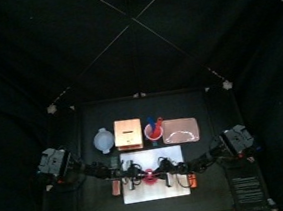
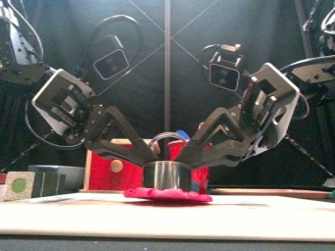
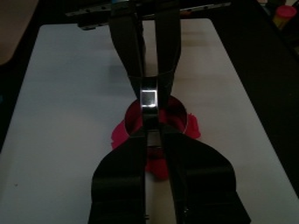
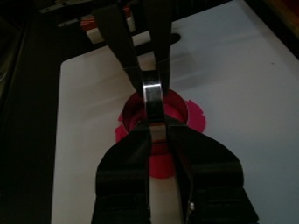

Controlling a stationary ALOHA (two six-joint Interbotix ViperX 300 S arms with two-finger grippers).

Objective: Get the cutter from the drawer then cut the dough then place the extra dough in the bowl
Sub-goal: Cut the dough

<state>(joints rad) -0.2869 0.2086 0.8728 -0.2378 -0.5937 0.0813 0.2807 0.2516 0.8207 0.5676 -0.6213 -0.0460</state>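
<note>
Both clamped narrow on cutter (image 2: 165, 176) atop dough (image 2: 170, 196): L tool (image 2: 152, 147), R tool (image 2: 182, 147).

Dim overall, black curtains swallow light; white cutting board (image 1: 155, 191) brightest; small glint on metal cutter (image 2: 167, 175).

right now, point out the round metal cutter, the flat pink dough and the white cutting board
round metal cutter (image 2: 167, 176), front view, on its side wall
flat pink dough (image 2: 183, 197), front view, on its front edge
white cutting board (image 3: 70, 96), left wrist view, on a bare patch
</note>
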